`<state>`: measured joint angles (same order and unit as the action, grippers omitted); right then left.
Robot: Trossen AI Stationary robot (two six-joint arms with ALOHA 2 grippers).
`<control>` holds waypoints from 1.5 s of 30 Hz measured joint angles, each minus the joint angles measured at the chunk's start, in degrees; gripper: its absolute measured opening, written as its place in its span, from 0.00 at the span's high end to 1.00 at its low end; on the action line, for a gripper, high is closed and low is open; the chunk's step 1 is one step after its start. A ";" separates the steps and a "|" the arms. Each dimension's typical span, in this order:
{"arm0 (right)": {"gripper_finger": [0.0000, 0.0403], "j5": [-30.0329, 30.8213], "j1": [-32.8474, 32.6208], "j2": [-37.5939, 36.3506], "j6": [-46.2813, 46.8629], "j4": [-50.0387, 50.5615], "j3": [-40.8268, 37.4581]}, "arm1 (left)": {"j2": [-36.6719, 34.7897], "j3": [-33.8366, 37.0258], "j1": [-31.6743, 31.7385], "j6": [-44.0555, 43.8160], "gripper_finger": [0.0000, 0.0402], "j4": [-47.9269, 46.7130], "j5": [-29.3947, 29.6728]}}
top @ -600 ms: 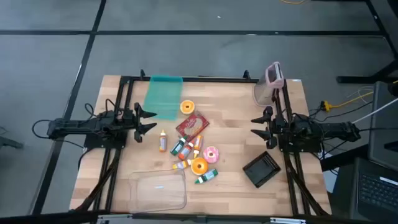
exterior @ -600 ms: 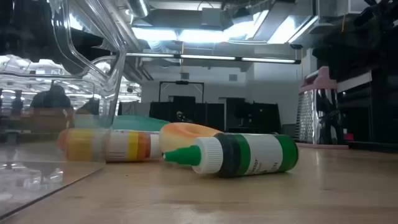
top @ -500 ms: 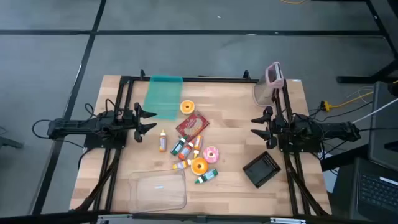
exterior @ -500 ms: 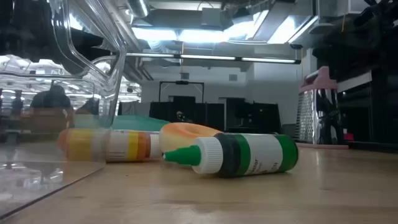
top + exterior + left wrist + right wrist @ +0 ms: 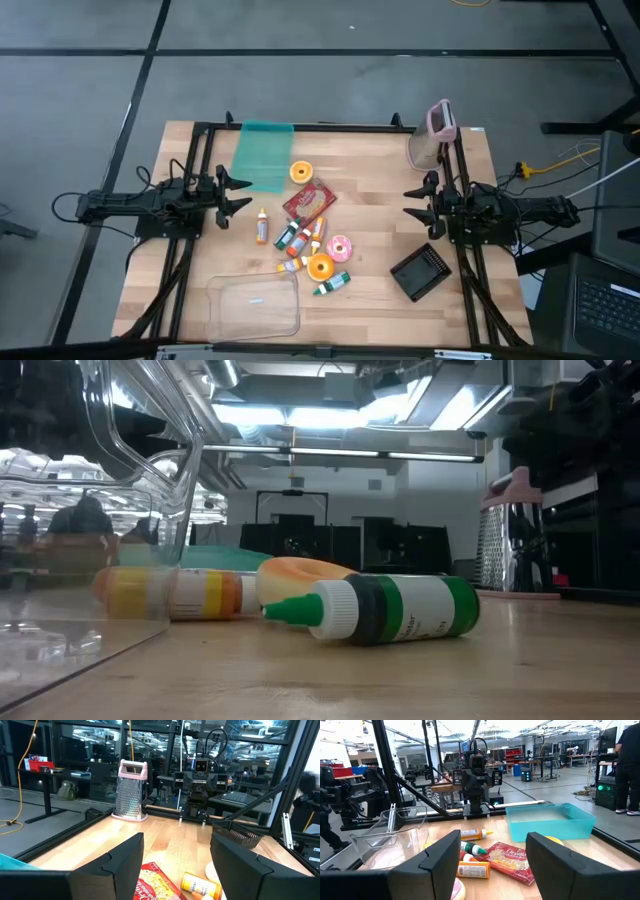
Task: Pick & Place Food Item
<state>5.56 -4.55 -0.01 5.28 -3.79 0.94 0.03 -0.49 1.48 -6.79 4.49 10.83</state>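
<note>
I work in a robotics lab: beyond my table (image 5: 380, 160) stand glass walls (image 5: 90, 750), benches (image 5: 560, 762), and monitors (image 5: 602, 732).

Two black jointed arms, matte finish. Left gripper (image 5: 243, 193), right gripper (image 5: 410, 205): dark angular two-finger claws, blocky fingers (image 5: 115, 865). Black cables trail from arm bases.

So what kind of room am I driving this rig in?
Most likely a robotics lab or workshop. Beyond the wooden table stand more desks with monitors, another dark robot arm on a metal frame, and exposed ducts with strip lights overhead.
</note>
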 joint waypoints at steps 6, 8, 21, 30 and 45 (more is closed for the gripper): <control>0.45 0.00 0.01 0.00 -0.02 0.00 -0.01 | 0.01 0.00 0.01 0.01 0.44 0.00 0.00; 0.45 0.00 0.01 0.00 0.00 0.00 0.01 | 0.02 -0.02 0.02 0.00 0.44 0.00 0.00; 0.45 0.00 0.01 0.00 0.00 0.00 -0.01 | 0.01 -0.01 0.01 0.01 0.44 0.00 0.00; 0.45 0.00 0.00 0.00 -0.01 0.00 0.00 | 0.00 -0.01 0.01 0.02 0.44 0.00 0.00; 0.45 0.02 -0.01 0.02 -1.12 -1.46 0.01 | 0.00 -0.01 0.02 9.46 0.44 0.44 2.62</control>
<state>5.58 -4.56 0.01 4.15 -5.26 0.95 0.03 -0.50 1.50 2.68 4.93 13.45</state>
